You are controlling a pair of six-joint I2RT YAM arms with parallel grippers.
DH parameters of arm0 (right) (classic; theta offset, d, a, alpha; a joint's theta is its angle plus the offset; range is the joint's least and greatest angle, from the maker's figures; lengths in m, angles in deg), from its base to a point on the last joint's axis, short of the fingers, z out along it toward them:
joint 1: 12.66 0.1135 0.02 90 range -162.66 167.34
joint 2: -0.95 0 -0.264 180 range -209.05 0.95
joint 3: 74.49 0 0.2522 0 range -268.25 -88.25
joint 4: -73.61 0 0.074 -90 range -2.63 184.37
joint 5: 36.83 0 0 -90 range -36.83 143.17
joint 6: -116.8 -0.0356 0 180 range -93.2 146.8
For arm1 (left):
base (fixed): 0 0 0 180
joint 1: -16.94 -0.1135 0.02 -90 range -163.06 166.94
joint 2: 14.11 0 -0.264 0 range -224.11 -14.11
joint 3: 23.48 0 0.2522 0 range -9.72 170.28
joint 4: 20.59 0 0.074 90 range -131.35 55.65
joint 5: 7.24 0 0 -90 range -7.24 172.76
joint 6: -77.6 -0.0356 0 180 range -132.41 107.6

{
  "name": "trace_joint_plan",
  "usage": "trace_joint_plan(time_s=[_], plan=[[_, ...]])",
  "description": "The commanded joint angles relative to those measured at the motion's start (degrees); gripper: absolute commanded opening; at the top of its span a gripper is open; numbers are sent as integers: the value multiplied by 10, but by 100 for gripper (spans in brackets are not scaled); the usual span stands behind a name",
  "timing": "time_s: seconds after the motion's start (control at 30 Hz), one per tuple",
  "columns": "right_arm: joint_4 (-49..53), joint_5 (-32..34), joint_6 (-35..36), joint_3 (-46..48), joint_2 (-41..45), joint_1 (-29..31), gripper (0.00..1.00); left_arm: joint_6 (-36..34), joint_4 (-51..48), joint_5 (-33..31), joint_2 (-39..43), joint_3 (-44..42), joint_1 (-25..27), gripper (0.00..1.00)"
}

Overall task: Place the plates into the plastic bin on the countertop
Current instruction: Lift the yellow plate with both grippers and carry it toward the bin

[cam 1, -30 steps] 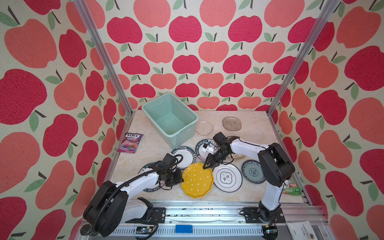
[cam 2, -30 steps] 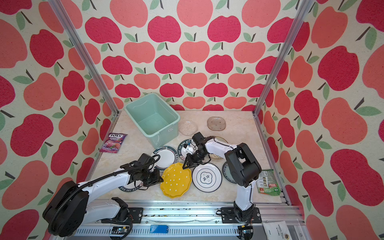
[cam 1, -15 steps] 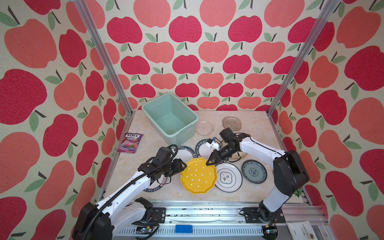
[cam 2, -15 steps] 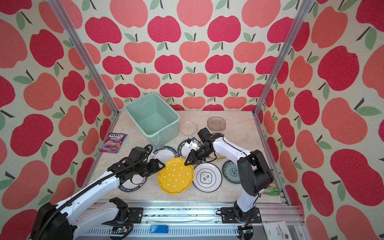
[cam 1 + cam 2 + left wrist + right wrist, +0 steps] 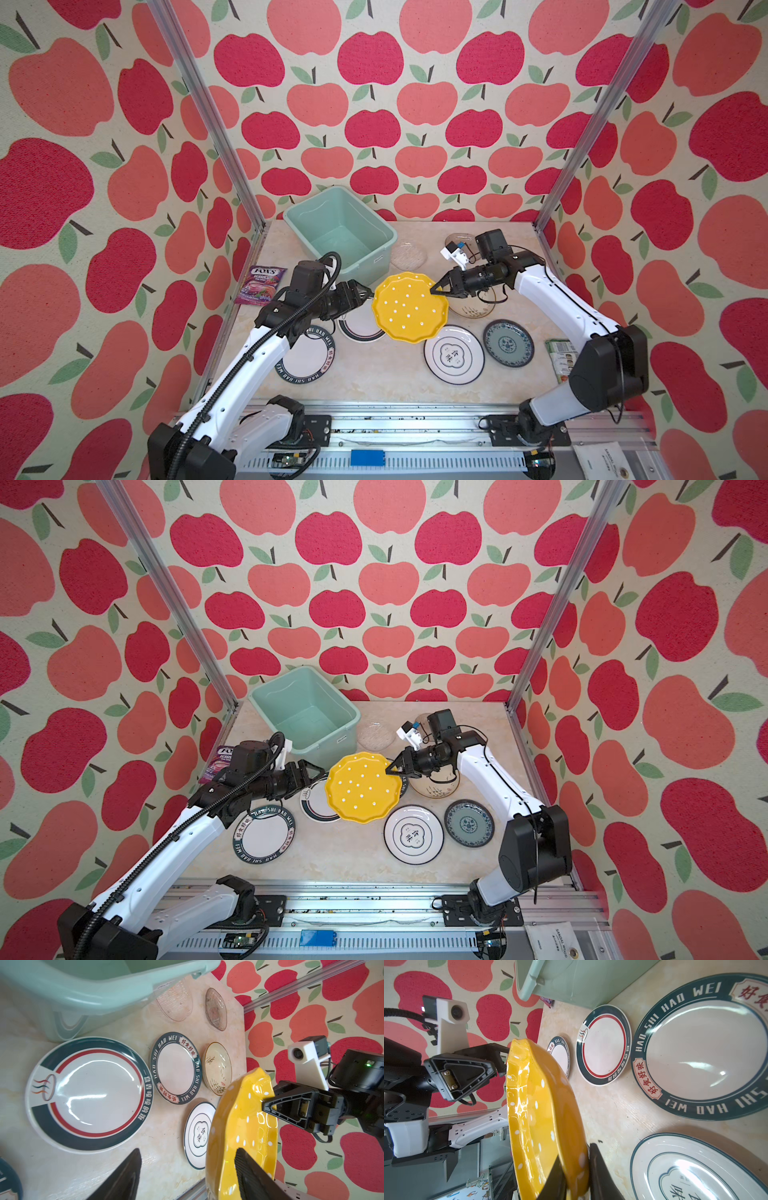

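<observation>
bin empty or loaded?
Empty. The plastic bin shows only bare floor in both top views; the yellow plate is outside it.

I was working in a staged robot test cell: apple-printed fabric walls [image 5: 374, 104] framed by silver aluminium posts [image 5: 206, 112], a beige marble-look countertop [image 5: 374, 382], a silver aluminium base rail [image 5: 415, 424] along the near edge.

The right gripper [image 5: 576, 1154] pinches the rim of the glossy yellow scalloped white-dotted plate [image 5: 542, 1109]; at that plate's opposite rim the left gripper [image 5: 502, 1059] stands spread, seemingly not touching.
</observation>
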Motion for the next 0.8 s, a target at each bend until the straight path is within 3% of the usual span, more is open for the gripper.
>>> trace_joint_plan(time_s=[0.0, 0.3, 0.77], plan=[[-52, -37, -75, -42, 29, -6, 0, -4, 45, 75, -39, 30, 0, 76], [-87, -23, -118, -74, 25, -7, 0, 14, 113, 116, -112, 73, 11, 70], [-193, -43, -184, -47, 21, -8, 0, 44, 144, 149, -138, 91, 12, 14]])
